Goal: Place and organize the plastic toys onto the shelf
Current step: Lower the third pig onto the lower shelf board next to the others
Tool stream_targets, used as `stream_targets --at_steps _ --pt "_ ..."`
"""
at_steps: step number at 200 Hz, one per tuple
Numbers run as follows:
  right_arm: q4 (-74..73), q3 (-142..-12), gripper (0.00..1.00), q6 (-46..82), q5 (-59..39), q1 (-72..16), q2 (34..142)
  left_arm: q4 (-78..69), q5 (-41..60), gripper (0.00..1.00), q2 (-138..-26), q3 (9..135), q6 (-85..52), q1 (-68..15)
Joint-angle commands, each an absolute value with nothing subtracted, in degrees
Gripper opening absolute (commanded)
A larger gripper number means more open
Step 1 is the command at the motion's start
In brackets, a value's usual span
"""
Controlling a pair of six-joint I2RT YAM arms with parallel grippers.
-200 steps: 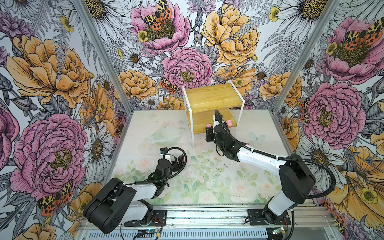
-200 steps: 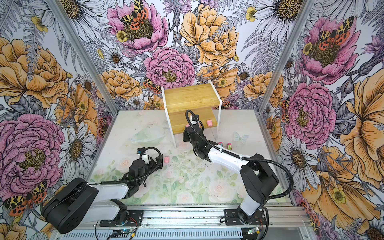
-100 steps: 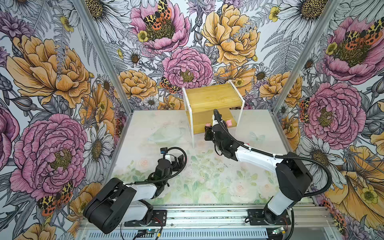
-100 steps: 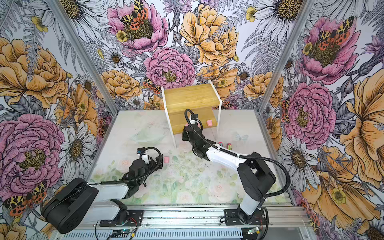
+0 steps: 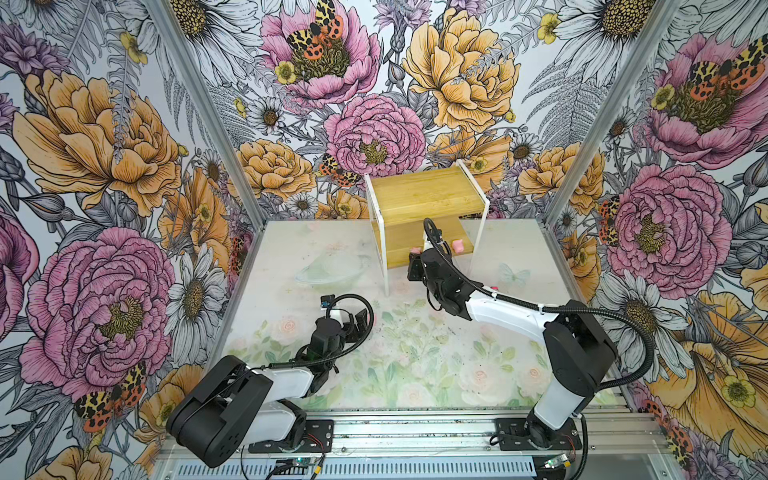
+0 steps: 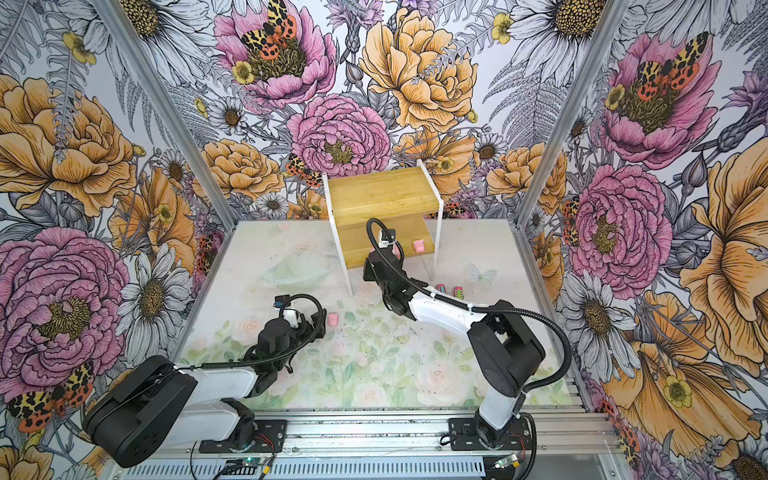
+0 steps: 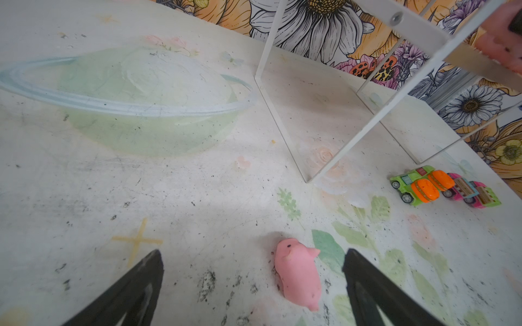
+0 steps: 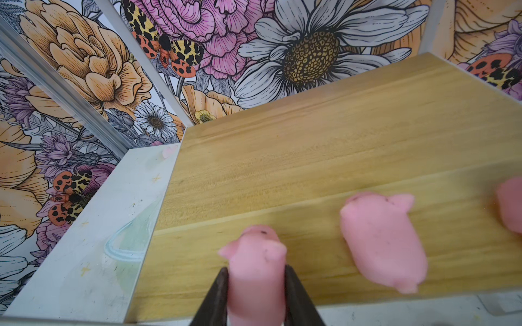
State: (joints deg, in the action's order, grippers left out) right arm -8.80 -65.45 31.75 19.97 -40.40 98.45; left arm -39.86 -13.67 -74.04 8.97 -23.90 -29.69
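The shelf [image 5: 424,195] [image 6: 382,191] stands at the back, bamboo boards in a white frame. My right gripper [image 8: 256,269] [image 5: 415,257] is shut on a pale pink pig toy [image 8: 255,254], held over the front edge of the lower board [image 8: 197,268]. Two more pink pigs [image 8: 381,242] [image 8: 509,203] lie on that board; in both top views one pig [image 5: 458,246] [image 6: 418,246] shows. My left gripper [image 7: 253,254] [image 6: 318,322] hovers low over the table, open, with a pink pig [image 7: 296,275] [image 6: 333,319] lying between its fingers. Orange-and-green cars [image 7: 418,183] and pink cars [image 7: 474,192] [image 6: 458,292] sit beside the shelf's leg.
A ringed planet is printed on the table left of the shelf. The shelf's thin white legs [image 7: 282,127] stand between the planet and the cars. Flowered walls close in the table on three sides.
My right gripper has shifted a little to the left along the lower board's front edge, still holding the pig. The left arm has not moved.
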Motion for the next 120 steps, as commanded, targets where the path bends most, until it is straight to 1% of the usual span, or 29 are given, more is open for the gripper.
stream_targets --at_steps 1,120 --pt "-9.12 -67.24 0.32 32.43 21.66 -40.09 99.31 -41.4 -14.2 0.99 -74.62 8.0 -24.18 -29.16" --pt "-9.31 -66.8 0.32 32.82 21.54 -39.55 100.7 -41.66 -14.17 0.99 -74.78 7.92 -24.17 -29.09"
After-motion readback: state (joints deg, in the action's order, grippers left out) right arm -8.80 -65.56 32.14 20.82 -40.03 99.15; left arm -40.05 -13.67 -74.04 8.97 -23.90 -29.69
